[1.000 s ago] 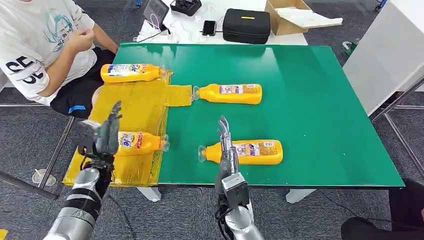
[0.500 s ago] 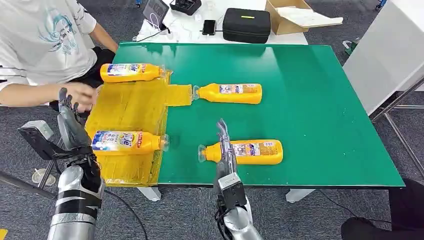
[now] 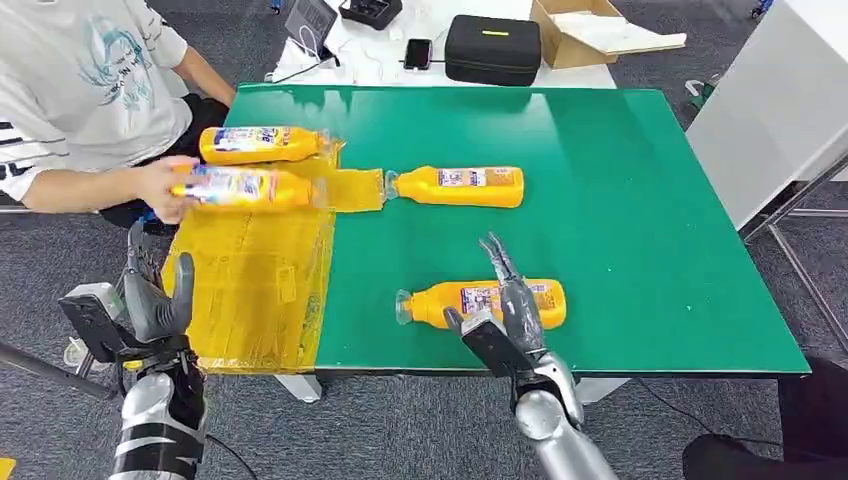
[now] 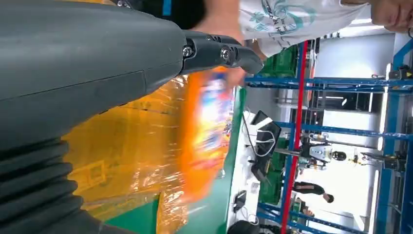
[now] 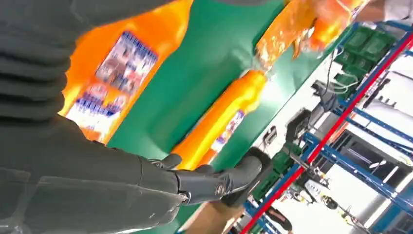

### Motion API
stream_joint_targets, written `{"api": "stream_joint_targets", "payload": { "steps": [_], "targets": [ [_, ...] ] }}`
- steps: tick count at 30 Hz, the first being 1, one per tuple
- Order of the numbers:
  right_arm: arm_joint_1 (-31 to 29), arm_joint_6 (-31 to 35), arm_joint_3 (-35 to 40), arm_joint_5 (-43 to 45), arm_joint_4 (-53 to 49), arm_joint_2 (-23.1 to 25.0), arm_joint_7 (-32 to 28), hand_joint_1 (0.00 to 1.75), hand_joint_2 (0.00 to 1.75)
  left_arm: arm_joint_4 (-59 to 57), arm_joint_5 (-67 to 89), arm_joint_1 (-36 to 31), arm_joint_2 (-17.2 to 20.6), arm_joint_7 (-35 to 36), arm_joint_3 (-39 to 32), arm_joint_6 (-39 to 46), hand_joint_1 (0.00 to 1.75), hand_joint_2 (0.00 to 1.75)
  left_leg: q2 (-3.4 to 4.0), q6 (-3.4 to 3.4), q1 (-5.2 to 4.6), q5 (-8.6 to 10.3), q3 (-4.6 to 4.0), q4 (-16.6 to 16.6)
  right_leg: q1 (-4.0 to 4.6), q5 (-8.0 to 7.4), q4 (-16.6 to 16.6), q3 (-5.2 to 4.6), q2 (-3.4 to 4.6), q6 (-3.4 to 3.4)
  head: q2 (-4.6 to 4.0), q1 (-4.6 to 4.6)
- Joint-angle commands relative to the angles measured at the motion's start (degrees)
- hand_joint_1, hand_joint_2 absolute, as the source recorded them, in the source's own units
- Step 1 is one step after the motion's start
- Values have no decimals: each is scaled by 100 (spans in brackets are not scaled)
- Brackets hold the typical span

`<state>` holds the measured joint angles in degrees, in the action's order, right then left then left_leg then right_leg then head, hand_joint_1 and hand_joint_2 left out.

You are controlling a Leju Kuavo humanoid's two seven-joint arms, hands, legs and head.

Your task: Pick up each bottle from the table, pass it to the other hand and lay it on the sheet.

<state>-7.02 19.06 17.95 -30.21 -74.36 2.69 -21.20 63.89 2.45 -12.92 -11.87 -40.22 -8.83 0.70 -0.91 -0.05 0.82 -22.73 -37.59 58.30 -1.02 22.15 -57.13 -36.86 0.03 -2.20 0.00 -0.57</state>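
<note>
Four orange bottles lie on their sides. One bottle [image 3: 262,144] rests at the far end of the yellow sheet [image 3: 260,270]. A person's hand [image 3: 165,187] holds a second bottle [image 3: 245,187] just in front of it, blurred in the left wrist view [image 4: 207,131]. A third bottle [image 3: 460,186] lies on the green table [image 3: 620,200] beside the sheet's tab. The fourth bottle [image 3: 455,302] lies near the front edge. My right hand [image 3: 510,315] hovers over it with fingers spread, holding nothing [image 5: 117,83]. My left hand [image 3: 155,295] is open beside the sheet's left edge.
The person sits at the table's far left corner with an arm reaching over the sheet. Behind the green table, a white table carries a black case [image 3: 492,50], a cardboard box [image 3: 590,35] and a phone [image 3: 418,54]. A white panel [image 3: 770,100] stands at the right.
The person took the bottle from the sheet's front part and carried it toward the far end. My left hand moved back. My right hand swung right, over the near bottle.
</note>
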Motion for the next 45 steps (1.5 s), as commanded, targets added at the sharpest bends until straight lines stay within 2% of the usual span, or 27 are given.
{"api": "stream_joint_targets", "payload": {
  "steps": [1, 2, 3, 5, 6, 8, 10, 15, 21, 28, 32, 35, 38, 39, 40, 41, 45],
  "targets": [
    [-186, -49, -103, -20, -16, -294, 46, 0, 175, -77, 32, -31, 31, 22, 129, 32, 0, 175, 4, 2, 3, -3, 9, -1, 4, 3, 1, 9, -1, 5, 0, 2],
    [-186, -49, -103, -20, -16, -294, 46, 0, 175, -77, 32, -31, 31, 22, 129, 32, 0, 175, 11, 4, 6, -11, 25, 1, 9, 8, 2, 24, 4, 9, 0, 0],
    [-196, -60, -159, -232, -35, -358, 301, 0, 175, -176, 138, -2, 47, 22, 182, 105, 0, 175, 9, 4, 4, -9, 19, 0, 6, 6, 1, 17, 3, 7, 0, 0],
    [-300, -340, -239, -359, -105, -697, 578, 0, 175, -217, 163, 172, 31, 22, 233, 40, 0, 175, 11, 7, 5, -14, 32, 1, 9, 10, 4, 31, 3, 9, 2, 2],
    [-404, -774, -276, -384, -81, -931, 828, 0, 175, -125, 279, 310, 33, 22, 314, 139, 0, 175, 6, 7, 0, -8, 23, -2, 2, 7, 4, 22, 0, 3, 0, 0],
    [-511, -1136, -343, -554, 57, -1150, 1055, 0, 175, -151, 320, 447, 22, 22, 382, 115, 0, 175, 15, 11, -1, -14, 32, 0, 3, 9, 6, 31, 6, 3, 0, 0],
    [-657, -1339, -331, -680, 302, -1231, 1089, 0, 175, -105, 364, 501, 38, 22, 478, 205, 0, 175, 21, 16, -1, -24, 52, 2, 4, 15, 11, 56, 8, 6, 2, 0],
    [-837, -1798, -94, -677, 652, -1254, 1225, 0, 175, -286, 375, 357, 90, 22, 518, 206, 0, 175, 16, 6, -9, -13, 28, -1, -7, 6, 5, 31, 11, 9, 0, 0],
    [-1495, -2604, 379, -510, 1843, -1558, 1310, 0, 175, -665, 400, 138, 125, 22, 581, 194, 0, 175, 9, 6, -7, -4, 18, -4, -6, -2, 8, 20, 4, 2, 0, -2],
    [-2003, -3130, 538, -342, 2087, -1893, 1440, 0, 175, -819, 361, 31, 101, 22, 610, 185, 0, 175, 4, 11, -7, -2, 21, -2, -6, 1, 6, 25, -2, 1, 0, 2],
    [-2395, -3807, 935, -23, 2511, -2102, 1434, 0, 175, -1136, 348, -166, 91, 22, 660, 106, 0, 175, 6, 13, -11, -2, 22, 1, -9, 0, 4, 26, 1, 1, 0, 0],
    [-2710, -3920, 1277, -63, 2853, -2157, 1479, 0, 175, -1262, 298, -254, 40, 22, 667, 104, 0, 175, 11, 12, -12, -2, 20, 1, -11, -2, 3, 23, 5, 0, 0, 0],
    [-3042, -4339, 1546, 34, 2941, -2330, 1487, 2, 175, -1366, 225, -321, 35, 22, 647, 36, 0, 175, 15, 12, -12, -2, 19, 3, -11, -3, 0, 20, 8, -1, 0, 0],
    [-3099, -4404, 1565, 83, 2932, -2368, 1486, 49, 175, -1389, 208, -339, 28, 22, 636, 31, 0, 175, 10, 12, -16, 1, 11, 1, -15, -4, -1, 11, 4, -4, 0, -2],
    [-3140, -4450, 1686, 206, 2864, -2439, 1511, 154, 175, -1389, 177, -341, 20, 22, 618, 26, 0, 175, 22, 15, -10, -13, 38, 7, -6, 4, 0, 40, 10, 6, 0, 0],
    [-3168, -4533, 1819, 333, 2771, -2526, 1523, 173, 175, -1360, 158, -338, 5, 22, 619, 14, 0, 175, 12, 13, -14, -3, 15, 5, -13, -1, -3, 16, 5, -2, 0, 0],
    [-3016, -4373, 1912, 482, 2614, -2534, 1567, 175, 175, -1374, 129, -357, -31, 22, 620, 4, 0, 175, 3, 14, -12, -1, 15, 2, -11, 0, 2, 20, -1, -4, 0, -2]
  ]
}}
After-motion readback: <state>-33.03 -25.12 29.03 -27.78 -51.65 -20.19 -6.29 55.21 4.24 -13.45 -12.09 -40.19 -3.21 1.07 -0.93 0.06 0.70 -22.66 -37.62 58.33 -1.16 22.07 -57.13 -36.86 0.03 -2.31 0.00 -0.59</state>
